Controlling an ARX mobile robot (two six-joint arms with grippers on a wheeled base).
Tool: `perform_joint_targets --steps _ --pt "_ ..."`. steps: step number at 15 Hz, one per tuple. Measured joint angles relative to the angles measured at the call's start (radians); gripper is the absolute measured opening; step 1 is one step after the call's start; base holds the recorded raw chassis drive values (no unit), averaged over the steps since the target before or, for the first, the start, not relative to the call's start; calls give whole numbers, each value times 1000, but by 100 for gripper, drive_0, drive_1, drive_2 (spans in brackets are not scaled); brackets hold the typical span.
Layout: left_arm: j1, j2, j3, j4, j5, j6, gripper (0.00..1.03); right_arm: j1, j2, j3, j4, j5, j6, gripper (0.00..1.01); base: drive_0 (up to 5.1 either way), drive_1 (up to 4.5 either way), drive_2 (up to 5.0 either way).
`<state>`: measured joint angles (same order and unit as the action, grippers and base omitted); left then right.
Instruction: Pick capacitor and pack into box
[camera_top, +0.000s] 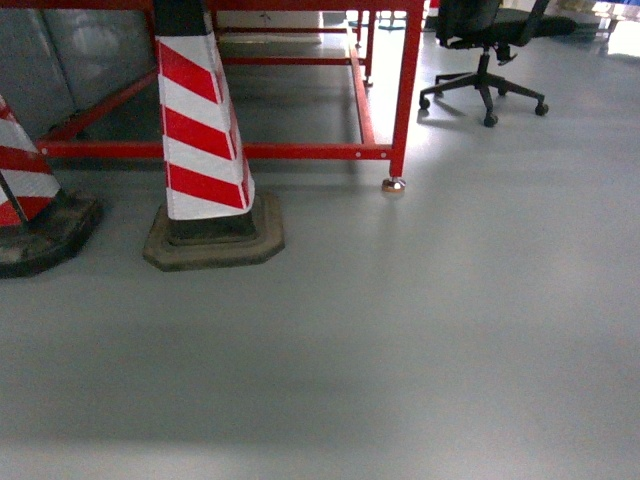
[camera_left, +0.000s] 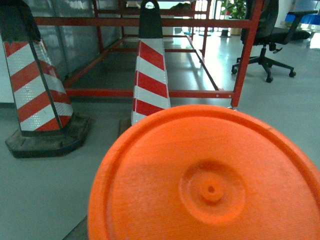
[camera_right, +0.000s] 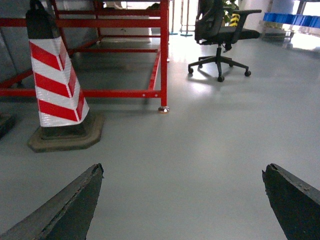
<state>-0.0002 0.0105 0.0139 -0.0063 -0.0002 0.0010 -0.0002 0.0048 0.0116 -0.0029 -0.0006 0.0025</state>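
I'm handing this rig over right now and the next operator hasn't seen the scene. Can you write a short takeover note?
Right claw: open, nothing between its fingers, held above bare grey floor.
Left claw: not visible; an orange disc fills the left wrist view, so it is most likely holding the disc.
Job's things: capacitor in the left claw, no box in any view.
Surroundings: striped cone, second cone, red frame, office chair.
Done: capacitor picked up.
Left: find the box, pack the capacitor.
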Motion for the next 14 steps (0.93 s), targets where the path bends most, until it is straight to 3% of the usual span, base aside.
perform_joint_targets --steps 10,14 --pt "0 0 0 -2 0 0 43 0 0 0 -3 0 0 98 -497 249 249" --pt "0 0 0 3 -3 0 43 0 0 0 -3 -2 0 98 -64 30 30"
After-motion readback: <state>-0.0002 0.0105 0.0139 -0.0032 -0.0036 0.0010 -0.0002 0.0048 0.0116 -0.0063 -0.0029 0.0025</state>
